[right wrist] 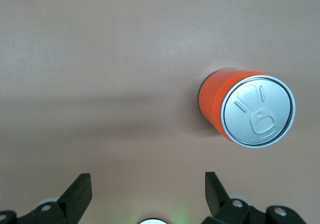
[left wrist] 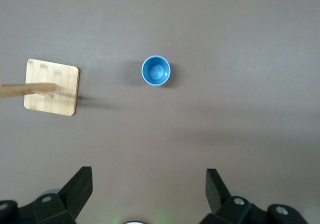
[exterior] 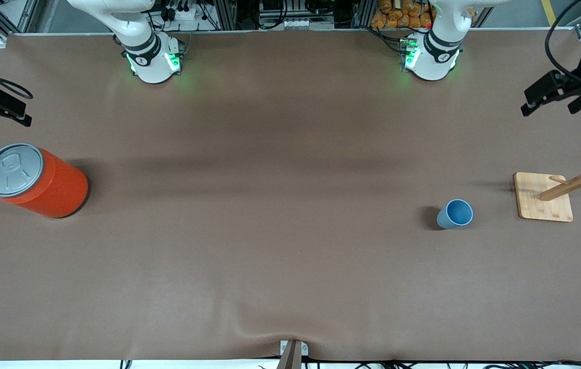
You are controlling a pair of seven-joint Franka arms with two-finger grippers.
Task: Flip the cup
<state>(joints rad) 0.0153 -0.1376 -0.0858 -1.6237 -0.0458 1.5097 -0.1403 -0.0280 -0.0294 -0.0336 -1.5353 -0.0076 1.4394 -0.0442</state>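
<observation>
The small light-blue cup (exterior: 455,214) stands upright on the brown table with its mouth up; the left wrist view looks down into the cup (left wrist: 156,70). My left gripper (exterior: 549,108) hangs open and empty high over the left arm's end of the table, well apart from the cup. In its own wrist view the left gripper (left wrist: 149,176) has only bare table between its jaws. My right gripper (exterior: 0,117) waits open and empty over the right arm's end of the table. In the right wrist view, the right gripper (right wrist: 148,179) holds nothing.
A wooden peg rack on a square bamboo base (exterior: 541,197) stands beside the cup, toward the left arm's end; that base (left wrist: 52,86) also shows in the left wrist view. A large orange can (exterior: 39,182) with a grey lid stands at the right arm's end, and the can (right wrist: 220,106) shows in the right wrist view.
</observation>
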